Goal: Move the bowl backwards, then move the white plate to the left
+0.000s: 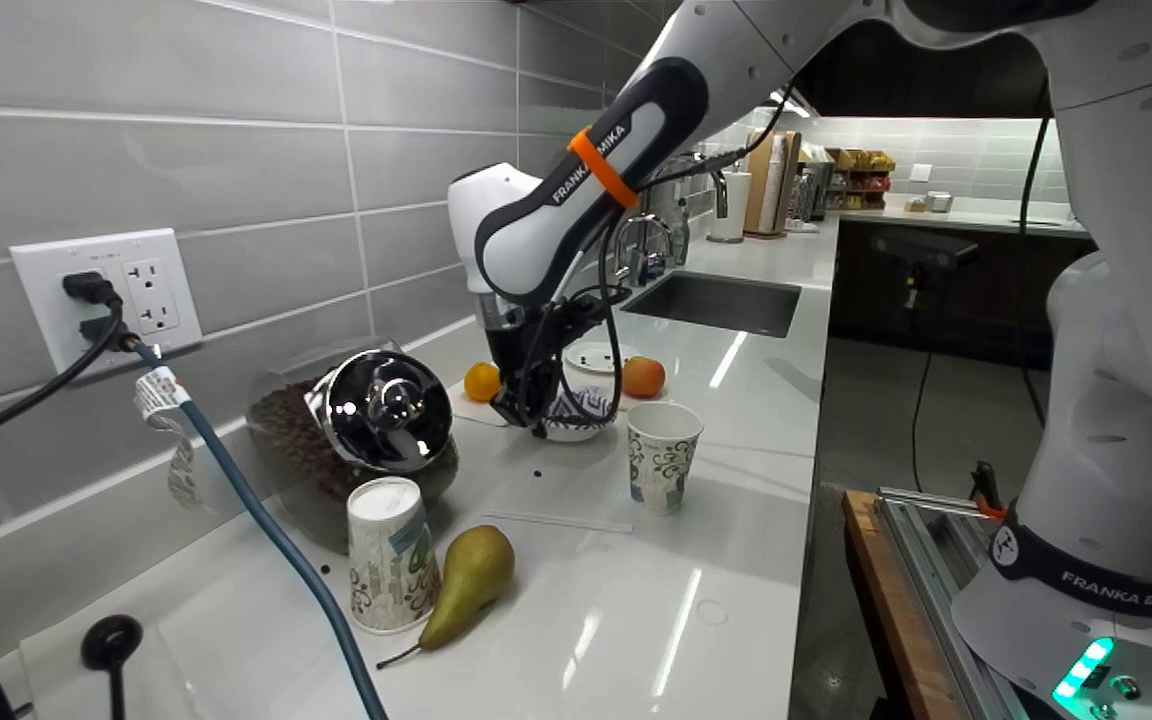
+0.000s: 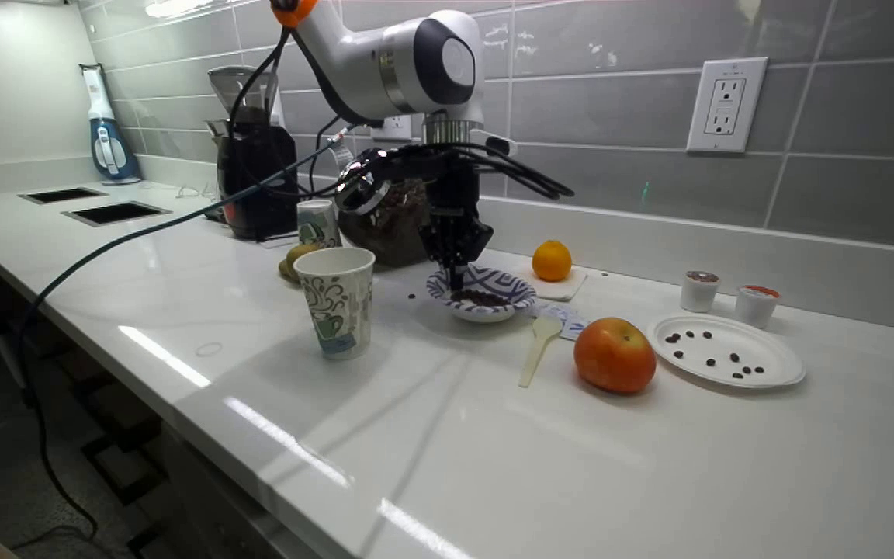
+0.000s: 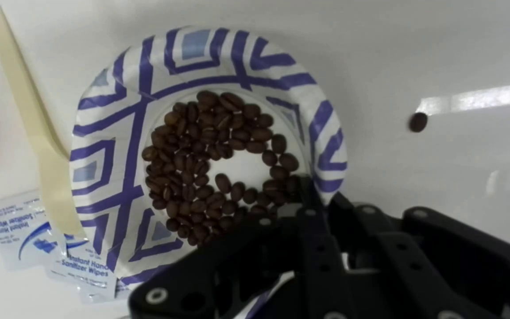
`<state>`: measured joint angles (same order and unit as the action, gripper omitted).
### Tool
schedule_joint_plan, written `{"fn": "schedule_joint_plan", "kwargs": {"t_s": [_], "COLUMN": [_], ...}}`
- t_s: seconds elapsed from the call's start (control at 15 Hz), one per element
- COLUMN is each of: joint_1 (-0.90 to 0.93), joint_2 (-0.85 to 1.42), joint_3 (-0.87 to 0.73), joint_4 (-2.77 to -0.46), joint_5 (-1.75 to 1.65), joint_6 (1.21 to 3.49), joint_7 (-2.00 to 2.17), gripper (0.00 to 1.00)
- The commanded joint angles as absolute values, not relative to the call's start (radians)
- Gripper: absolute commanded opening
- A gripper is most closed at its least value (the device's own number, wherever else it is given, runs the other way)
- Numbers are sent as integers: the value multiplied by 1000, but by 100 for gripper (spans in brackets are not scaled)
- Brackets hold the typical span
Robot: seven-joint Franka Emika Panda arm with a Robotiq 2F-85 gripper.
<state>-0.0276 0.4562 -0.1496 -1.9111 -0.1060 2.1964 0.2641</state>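
I have my gripper (image 3: 322, 201) pinching the rim of the shallow paper bowl (image 3: 239, 167) between three and four o'clock on the wrist view's dial, one tip inside, the other outside. I choose the lip, I think, because it is the thinnest thing to close on, and a level carry or slide backwards would spare the loose coffee beans (image 3: 179, 164) inside. Whether the bowl bears fully on the glossy white counter (image 2: 493, 435) I cannot tell. The bowl's stiff paper is printed with purple strokes and pale-blue squares, and the round edge looks pulled out of shape where I squeeze (paper forgives little). A smooth cream-coloured spoon (image 3: 44, 137) lies at the bowl's nine o'clock, head right by the rim, and thin, printed sanitizer-wipe packets (image 3: 20, 230) at eight; either might get dragged along. A single stray bean (image 3: 418, 122) sits apart, just shy of three o'clock. In an exterior view the white plate (image 2: 761, 349) lies at half past three from the bowl, flat, scattered with more beans (image 2: 734, 358), a waxy red-orange apple (image 2: 615, 355) at its nine o'clock; nothing grips it, presumably because its turn comes second.
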Motion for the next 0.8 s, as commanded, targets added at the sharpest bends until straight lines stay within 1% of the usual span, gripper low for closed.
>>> {"fn": "schedule_joint_plan", "kwargs": {"t_s": [0.0,0.4,0.47,0.6,0.67,0.73], "joint_1": [10,33,32,27,25,24], "joint_2": [531,534,532,521,514,496], "joint_3": [-143,-127,-124,-117,-113,-107], "joint_4": [-1800,-1775,-1776,-1787,-1794,-1810], "joint_5": [-193,-237,-236,-222,-215,-204], "joint_6": [2135,2164,2167,2161,2159,2157], "joint_7": [244,198,191,178,173,165], "gripper": [1,1,29,37,46,52]}}
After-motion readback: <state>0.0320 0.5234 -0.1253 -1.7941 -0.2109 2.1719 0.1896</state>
